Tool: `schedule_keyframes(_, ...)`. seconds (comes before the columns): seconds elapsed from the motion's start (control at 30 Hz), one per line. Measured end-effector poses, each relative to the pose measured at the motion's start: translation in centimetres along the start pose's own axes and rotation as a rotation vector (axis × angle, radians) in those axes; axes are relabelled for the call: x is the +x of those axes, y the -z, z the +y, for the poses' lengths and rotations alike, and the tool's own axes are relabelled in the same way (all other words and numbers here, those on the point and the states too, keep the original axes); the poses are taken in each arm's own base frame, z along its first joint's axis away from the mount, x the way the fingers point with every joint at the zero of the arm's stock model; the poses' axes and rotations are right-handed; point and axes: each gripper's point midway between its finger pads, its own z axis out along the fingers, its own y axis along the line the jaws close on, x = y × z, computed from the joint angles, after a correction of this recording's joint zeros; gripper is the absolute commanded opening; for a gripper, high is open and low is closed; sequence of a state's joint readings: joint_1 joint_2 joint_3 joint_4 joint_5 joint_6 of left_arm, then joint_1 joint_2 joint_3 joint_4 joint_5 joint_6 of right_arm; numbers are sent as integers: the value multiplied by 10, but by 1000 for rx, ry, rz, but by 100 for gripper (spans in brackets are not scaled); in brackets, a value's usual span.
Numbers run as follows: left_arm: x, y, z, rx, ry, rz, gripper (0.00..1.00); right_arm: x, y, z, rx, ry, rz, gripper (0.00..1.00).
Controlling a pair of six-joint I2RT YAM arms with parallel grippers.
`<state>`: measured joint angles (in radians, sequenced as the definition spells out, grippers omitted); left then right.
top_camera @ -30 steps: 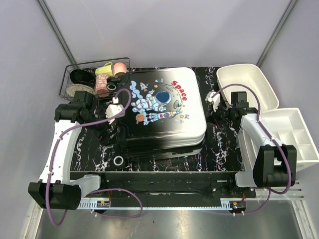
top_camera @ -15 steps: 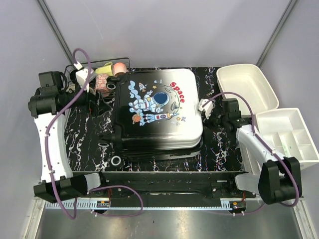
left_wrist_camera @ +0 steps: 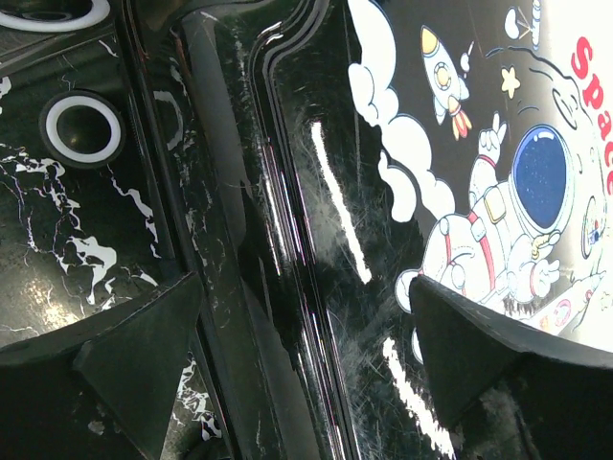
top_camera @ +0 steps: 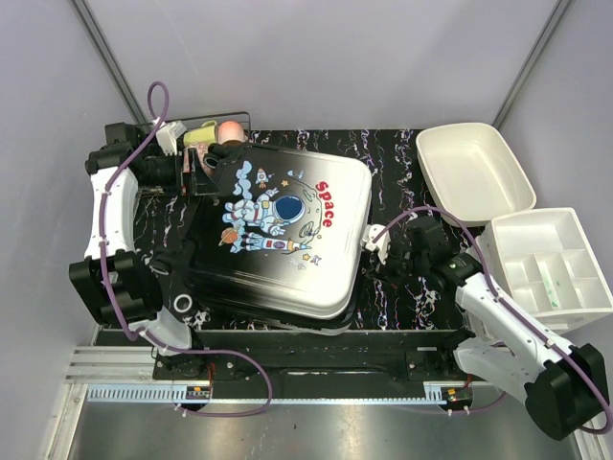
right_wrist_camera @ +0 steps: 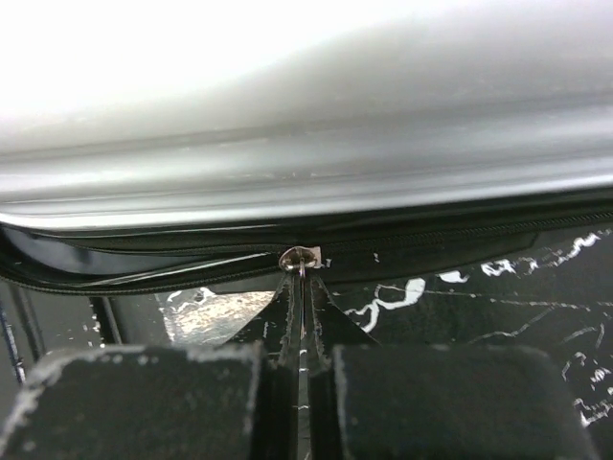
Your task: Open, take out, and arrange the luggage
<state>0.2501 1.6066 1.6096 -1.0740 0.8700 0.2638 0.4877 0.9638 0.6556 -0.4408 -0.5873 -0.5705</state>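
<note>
Luggage [top_camera: 278, 235], lid down: I keep right claw [right_wrist_camera: 300, 287] pinched on zipper pull [right_wrist_camera: 299, 257] for unzipping; left claw [left_wrist_camera: 302, 316] gapes empty, straddling far-left rim.

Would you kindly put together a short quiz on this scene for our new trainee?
1. True or false: the left gripper is shut on the luggage.
2. What does the right gripper pinch? A) the zipper pull; B) a wheel; C) a bin rim.
3. Fill in: the divided tray lies to the robot's ____ of the luggage.

Key: 1. False, the left gripper is open, one finger on each side of the luggage edge. 2. A. 3. Right.
</note>
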Motion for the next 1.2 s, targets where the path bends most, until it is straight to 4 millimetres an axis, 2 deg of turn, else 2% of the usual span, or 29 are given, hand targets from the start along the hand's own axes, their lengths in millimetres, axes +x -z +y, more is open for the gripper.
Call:
schedule_keyframes(0.1, 0, 0, 1, -3, -2, 1, 94, 5, 0, -13, 41, -11, 12, 0)
schedule_keyframes(0.33, 4, -6, 10, -7, -1, 21, 91, 17, 1, -73, 145, -58, -18, 0)
schedule_keyframes(0.47, 7, -16, 20, 6, 16, 50, 90, 14, -3, -103, 143, -49, -52, 0)
schedule_keyframes(0.73, -1, -26, 18, 64, -10, 77, 89, 4, -16, -190, 177, -4, -115, 0)
schedule_keyframes(0.83, -7, -32, 17, 85, -47, 97, 89, -1, -22, -217, 167, 39, -147, 0)
schedule_keyframes(1.0, -9, -42, 13, 116, -86, 128, 87, -5, -35, -240, 103, 128, -213, 0)
schedule_keyframes(1.2, -8, -45, 12, 147, -106, 145, 85, -7, -45, -248, 30, 226, -314, 0)
